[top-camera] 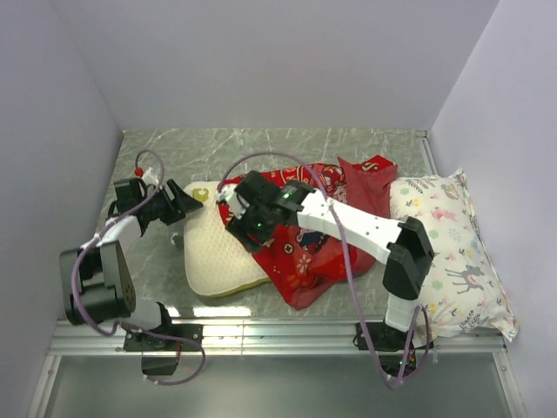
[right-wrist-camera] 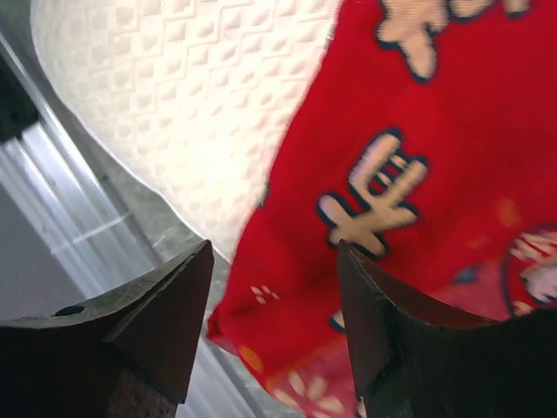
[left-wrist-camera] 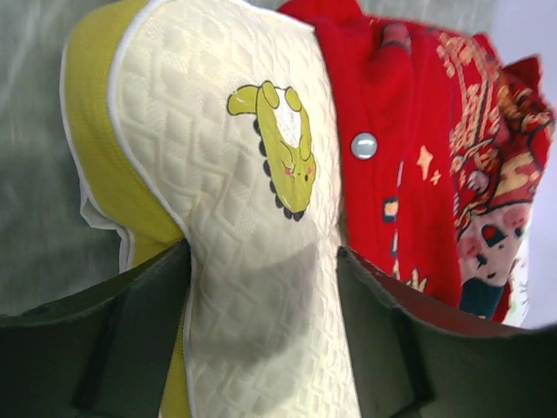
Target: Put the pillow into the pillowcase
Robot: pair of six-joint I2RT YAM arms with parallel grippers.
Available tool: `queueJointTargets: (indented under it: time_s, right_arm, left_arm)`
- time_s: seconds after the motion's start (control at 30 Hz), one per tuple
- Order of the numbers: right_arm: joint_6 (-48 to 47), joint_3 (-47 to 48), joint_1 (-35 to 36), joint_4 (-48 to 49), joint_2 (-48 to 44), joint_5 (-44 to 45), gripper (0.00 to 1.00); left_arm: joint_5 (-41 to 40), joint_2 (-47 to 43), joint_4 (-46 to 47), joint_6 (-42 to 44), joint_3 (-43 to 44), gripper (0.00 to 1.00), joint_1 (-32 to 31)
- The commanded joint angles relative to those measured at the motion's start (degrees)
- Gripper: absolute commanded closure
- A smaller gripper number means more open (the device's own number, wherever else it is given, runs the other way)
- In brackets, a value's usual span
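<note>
Top view first: we see the pillow [top-camera: 218, 257] lying flat on the table [top-camera: 261, 148]. Its right part is under the pillowcase [top-camera: 305, 252], so we can't tell how far in it goes. The left gripper [top-camera: 190, 206] is at the pillow's far-left corner. The right gripper [top-camera: 244, 228] is over the pillowcase edge, and its own body hides the fingertips.

Left wrist: the left gripper [left-wrist-camera: 261, 348] is open at the pillow's corner, with its fingers cut off at the bottom.

Right wrist: the right gripper [right-wrist-camera: 274, 331] has its jaws apart above the blurry pillowcase hem.
</note>
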Motion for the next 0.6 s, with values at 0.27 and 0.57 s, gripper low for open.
queueJointTargets:
  time_s: [0.27,0.57]
  right_arm:
    - [4.91,-2.78,5.29,-4.77,7.74,8.83,0.37]
    - [4.82,-8.41,5.20,-6.00,4.83,4.45,0.68]
  left_arm:
    - [-5.15,-5.37,-21.60,5.23,1.42,0.12,1.96]
    - [-1.46,-0.97,-31.90,4.00,5.11,0.11,3.46]
